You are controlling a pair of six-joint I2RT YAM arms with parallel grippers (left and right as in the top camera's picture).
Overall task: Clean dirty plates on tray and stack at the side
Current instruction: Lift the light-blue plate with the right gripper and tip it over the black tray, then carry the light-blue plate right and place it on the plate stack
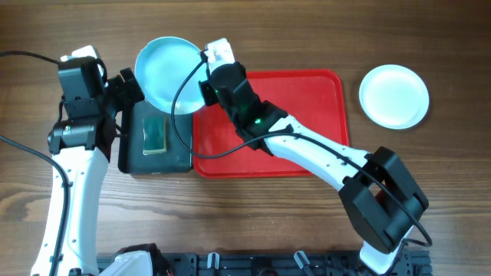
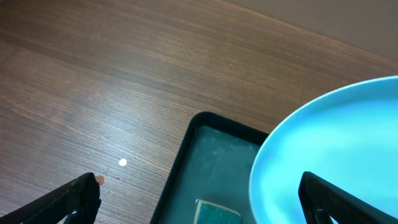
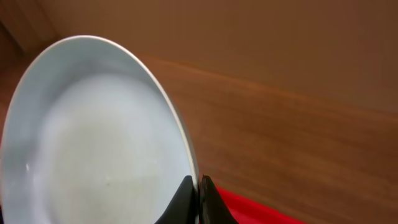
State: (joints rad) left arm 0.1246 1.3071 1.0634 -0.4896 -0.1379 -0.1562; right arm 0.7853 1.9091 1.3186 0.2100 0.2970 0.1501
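Note:
A pale aqua plate (image 1: 167,70) hangs tilted above the far end of the black basin, off the left end of the red tray (image 1: 307,92). My right gripper (image 1: 202,80) is shut on its right rim. In the right wrist view the two fingertips (image 3: 199,198) pinch the plate (image 3: 93,137) edge, with the tray (image 3: 261,213) corner below. My left gripper (image 1: 132,86) stands open just left of the plate. Its wrist view shows the plate (image 2: 336,124) in front of its right finger (image 2: 333,199). A white plate (image 1: 394,96) lies on the table right of the tray.
The black basin (image 1: 181,146) sits against the tray's left edge and holds a green sponge (image 1: 156,136). The left wrist view shows the basin (image 2: 186,146), the sponge (image 2: 217,213) and a small white speck (image 2: 122,162) on the wooden table.

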